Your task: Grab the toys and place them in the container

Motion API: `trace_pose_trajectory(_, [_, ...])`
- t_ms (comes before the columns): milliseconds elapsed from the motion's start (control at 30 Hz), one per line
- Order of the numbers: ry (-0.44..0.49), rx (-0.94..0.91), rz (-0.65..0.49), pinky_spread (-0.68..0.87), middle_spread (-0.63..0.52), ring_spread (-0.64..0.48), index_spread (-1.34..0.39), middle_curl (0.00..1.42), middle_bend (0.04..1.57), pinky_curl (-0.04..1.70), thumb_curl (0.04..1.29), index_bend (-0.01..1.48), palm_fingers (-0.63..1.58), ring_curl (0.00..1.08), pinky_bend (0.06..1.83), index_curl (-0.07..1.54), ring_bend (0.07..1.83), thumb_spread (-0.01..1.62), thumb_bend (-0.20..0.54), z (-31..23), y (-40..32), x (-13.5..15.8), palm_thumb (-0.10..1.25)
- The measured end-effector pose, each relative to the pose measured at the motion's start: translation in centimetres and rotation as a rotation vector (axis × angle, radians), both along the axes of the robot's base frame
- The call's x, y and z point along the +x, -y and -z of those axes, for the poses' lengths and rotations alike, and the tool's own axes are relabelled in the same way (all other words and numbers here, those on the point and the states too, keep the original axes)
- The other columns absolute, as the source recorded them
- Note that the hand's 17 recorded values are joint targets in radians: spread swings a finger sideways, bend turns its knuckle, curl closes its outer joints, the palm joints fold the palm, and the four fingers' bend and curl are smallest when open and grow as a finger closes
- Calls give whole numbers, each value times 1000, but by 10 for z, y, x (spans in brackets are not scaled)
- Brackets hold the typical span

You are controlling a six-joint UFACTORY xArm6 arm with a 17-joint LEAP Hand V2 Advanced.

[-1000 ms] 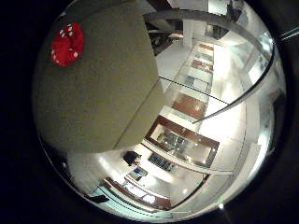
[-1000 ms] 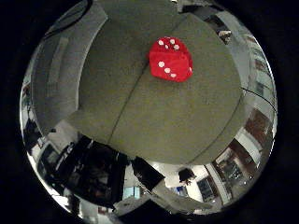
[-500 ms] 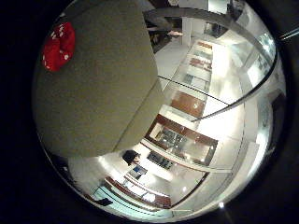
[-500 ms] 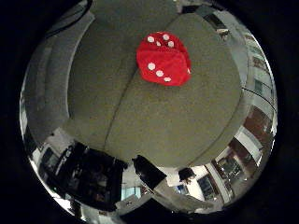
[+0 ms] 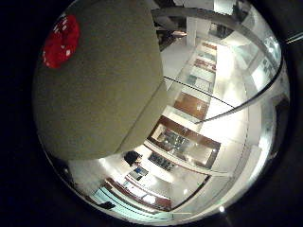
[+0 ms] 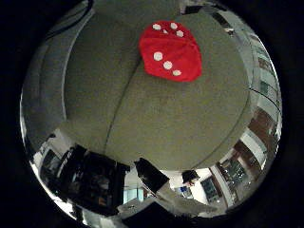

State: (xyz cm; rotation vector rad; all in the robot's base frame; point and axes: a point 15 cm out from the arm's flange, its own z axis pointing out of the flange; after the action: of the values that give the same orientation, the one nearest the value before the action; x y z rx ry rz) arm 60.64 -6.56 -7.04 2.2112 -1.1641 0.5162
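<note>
Red plush die [image 6: 170, 51] with white pips, lying on grey-green sofa cushion [image 6: 190, 128]. Sits right at the seam [image 6: 121, 104] between two cushions, toward 12 o'clock in the thumb side view, mostly on the cushion to the 3 o'clock side of that seam. Two faces visible there: one with three pips in a diagonal row, one above it with several pips. Fills a fair part of that view, so fairly close to palm. Seen again at about 10 o'clock in the little finger side view, near the cushion's far edge, partly cut by the view's rim. Resting free, nothing touching it except the upholstery. No container visible in either view. Beyond the cushion's front edge: pale floor [image 5: 222, 118] and wood-framed furniture [image 5: 189, 142], well apart from the die. Hand state: cannot tell, no part of it showing in either view.
</note>
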Motion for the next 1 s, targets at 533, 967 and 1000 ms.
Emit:
trace_pose_trajectory(533, [-17,-9,6,354,178,263,-274,196,157,208,291,220,-50,134,293,373,178,935,-30,16,0,-5,407])
trace_pose_trajectory(967, [-17,-10,7,353,158,254,-286,205,159,211,292,242,-42,134,294,375,178,942,-27,26,1,-1,423])
trace_pose_trajectory(1000, [-20,-10,8,353,153,251,-294,205,158,211,293,248,-41,134,293,376,178,945,-27,28,1,-2,433])
